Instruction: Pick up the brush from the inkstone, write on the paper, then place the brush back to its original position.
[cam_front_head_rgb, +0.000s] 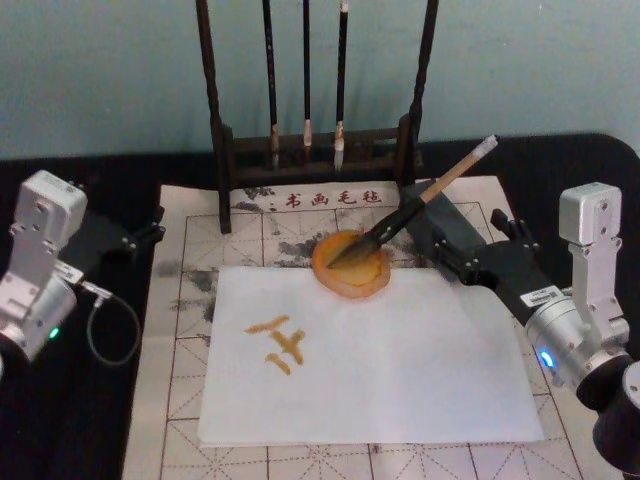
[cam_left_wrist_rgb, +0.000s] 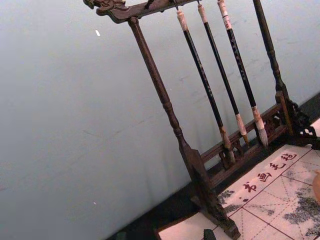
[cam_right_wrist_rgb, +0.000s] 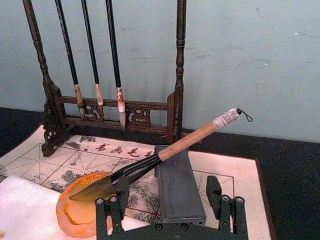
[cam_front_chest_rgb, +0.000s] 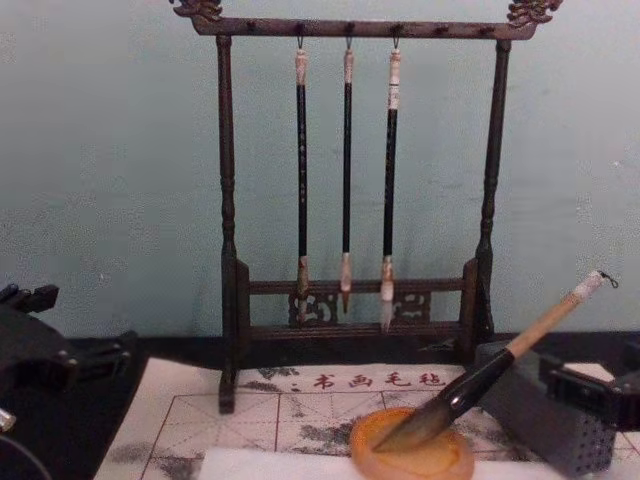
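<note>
**Brush resting on inkstone, released**

While the beige mat (cam_front_head_rgb: 180, 300) is spread on the surface, the paper (cam_front_head_rgb: 400, 360) is laid on it, marked with amber strokes. Bristles of the brush (cam_front_head_rgb: 415, 205) are rested in the inkstone (cam_front_head_rgb: 350, 265), handle propped on a grey block (cam_right_wrist_rgb: 177, 187). Right gripper (cam_right_wrist_rgb: 170, 202) fingers are spread wide, empty, beside the brush. Left gripper (cam_front_head_rgb: 150, 232) is parked left; its fingers are open.

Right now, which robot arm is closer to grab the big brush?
The right. The right gripper sits open right beside the handle of the brush, whose bristles rest in the inkstone. The left gripper is parked by the mat's left edge.
</note>
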